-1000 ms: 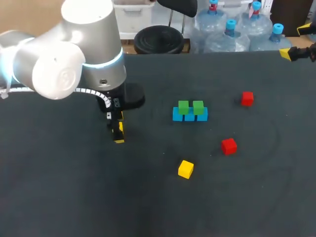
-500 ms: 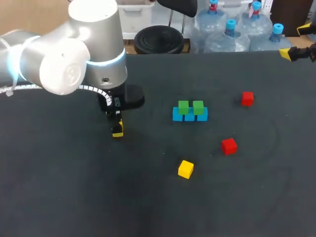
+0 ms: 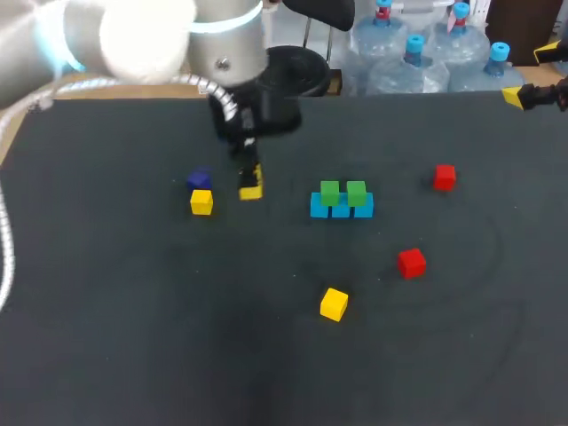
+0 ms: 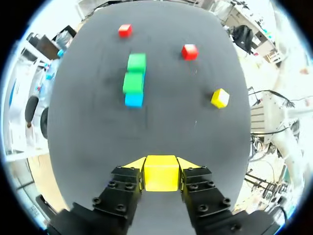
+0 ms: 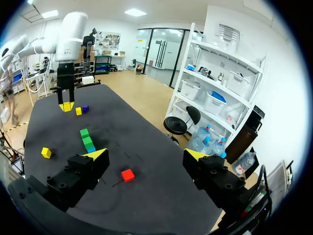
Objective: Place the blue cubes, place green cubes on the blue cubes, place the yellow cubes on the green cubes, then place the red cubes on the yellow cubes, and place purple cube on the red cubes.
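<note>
**LEFT GRIPPER (image 4: 161,166) PINCHING A YELLOW CUBE; RIGHT GRIPPER (image 5: 146,156) SPREAD WIDE**

Clock directions are taken from the head view, with 12 o'clock at the table's far edge.

1. Left gripper. Both yellow-tipped fingers are pressing on the held yellow cube (image 4: 161,177) from two sides. The cube is filling the gap between them. The left arm (image 3: 133,35) is coming in from the 10 o'clock corner of the table (image 3: 106,337).

2. Right gripper. Its fingers are standing far apart with open air between them. It is hanging at the table's 2 o'clock corner, well apart from every cube. The far red cube (image 5: 127,175) is lying ahead of it, touched by neither finger.

3. Stack. Two green cubes (image 3: 343,191) are sitting side by side on the blue cubes (image 3: 342,209), near the table's middle. The held yellow cube is hanging at the stack's 9 o'clock.

4. Loose pair. A second yellow cube (image 3: 201,202) is lying at 9 o'clock of the held one. The purple cube (image 3: 199,180) is sitting just beside it at its 12 o'clock. Whether they are touching cannot be told.

5. Other loose cubes, placed from the stack. The far red cube is lying between 2 and 3 o'clock. The near red cube (image 3: 411,263) is lying between 4 and 5 o'clock. The lone yellow cube (image 3: 334,303) is lying at 6 o'clock.
</note>
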Robot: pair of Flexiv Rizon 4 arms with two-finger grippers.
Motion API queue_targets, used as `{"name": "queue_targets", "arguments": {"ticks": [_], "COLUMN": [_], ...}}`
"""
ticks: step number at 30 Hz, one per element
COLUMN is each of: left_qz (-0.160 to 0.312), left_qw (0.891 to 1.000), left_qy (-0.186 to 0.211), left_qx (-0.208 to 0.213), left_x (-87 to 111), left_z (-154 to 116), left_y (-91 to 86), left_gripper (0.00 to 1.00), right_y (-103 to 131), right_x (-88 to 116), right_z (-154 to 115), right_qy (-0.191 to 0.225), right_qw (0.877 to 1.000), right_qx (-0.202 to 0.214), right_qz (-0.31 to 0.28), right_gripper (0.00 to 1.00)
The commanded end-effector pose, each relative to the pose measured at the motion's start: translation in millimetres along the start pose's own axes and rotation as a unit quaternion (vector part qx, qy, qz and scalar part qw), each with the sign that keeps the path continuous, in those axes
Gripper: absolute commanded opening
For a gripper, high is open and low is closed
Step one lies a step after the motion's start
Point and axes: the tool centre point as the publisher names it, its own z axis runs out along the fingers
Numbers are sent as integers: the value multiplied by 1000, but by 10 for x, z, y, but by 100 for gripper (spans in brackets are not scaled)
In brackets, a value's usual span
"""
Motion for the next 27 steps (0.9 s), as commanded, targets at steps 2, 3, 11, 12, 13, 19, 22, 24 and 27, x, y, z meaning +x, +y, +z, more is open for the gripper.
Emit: {"name": "queue_targets", "arguments": {"ticks": [2,3,11,12,13,19,22,24,27], "left_qz": [24,30,45,45,44,20,18,17,14], "left_qw": [998,998,997,997,997,999,999,1000,1000], "left_qy": [47,43,40,40,40,22,12,7,-3], "left_qx": [43,43,42,43,44,31,29,24,17], "left_x": [-532,-613,-1097,-1131,-1164,-1298,-1337,-1350,-1366], "left_z": [-185,-204,-198,-181,-162,-94,-64,-37,16], "left_y": [127,131,213,225,235,303,301,302,311], "left_gripper": [0,0,0,0,0,0,0,0,0], "right_y": [1,1,1,1,1,1,1,1,1], "right_x": [0,0,0,0,0,0,0,0,0], "right_z": [2,2,2,2,2,2,2,2,2], "right_qy": [0,0,0,0,0,0,0,0,0], "right_qw": [1000,1000,1000,1000,1000,1000,1000,1000,1000], "right_qx": [0,0,0,0,0,0,0,0,0], "right_qz": [0,0,0,0,0,0,0,0,0], "right_gripper": [100,100,100,100,100,100,100,100,100]}}
